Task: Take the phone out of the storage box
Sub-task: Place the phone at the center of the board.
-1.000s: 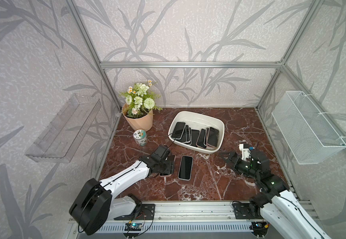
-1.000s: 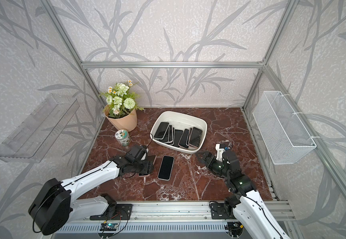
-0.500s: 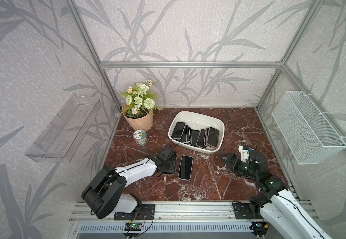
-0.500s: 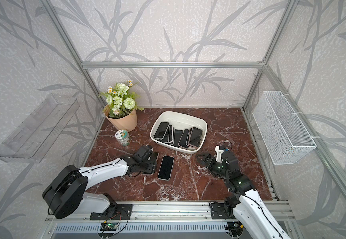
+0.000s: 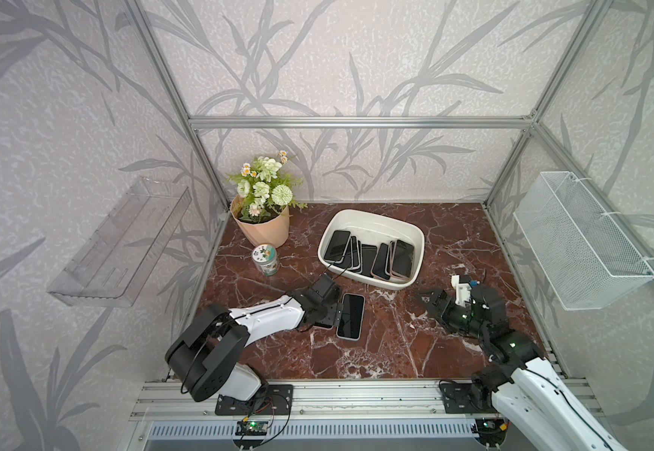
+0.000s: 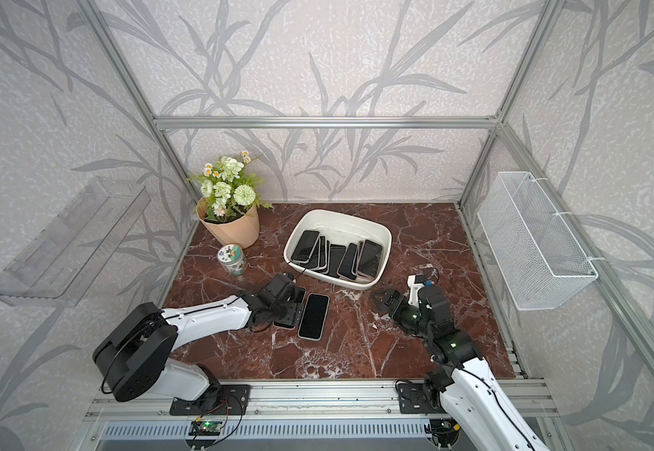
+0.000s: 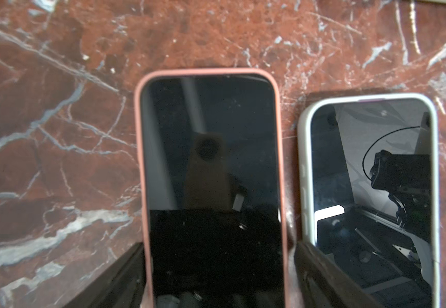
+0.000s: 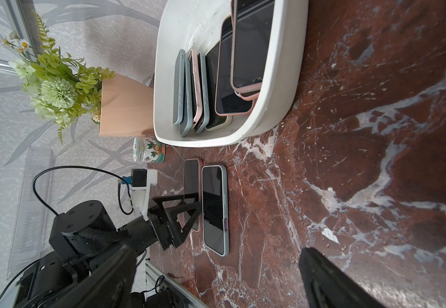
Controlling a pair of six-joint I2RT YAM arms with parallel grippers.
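Left arm reaches low, left gripper spread loosely astride a flat pink phone. Storage box sits beyond its fingertips; right gripper gapes wide.

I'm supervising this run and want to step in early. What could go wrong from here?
1. The left gripper straddles the pink-cased phone on the table, with one finger in the narrow gap beside the pale-cased phone; a skewed retreat could knock either.
2. The phones in the storage box lean overlapped; the next pick may drag a neighbour.
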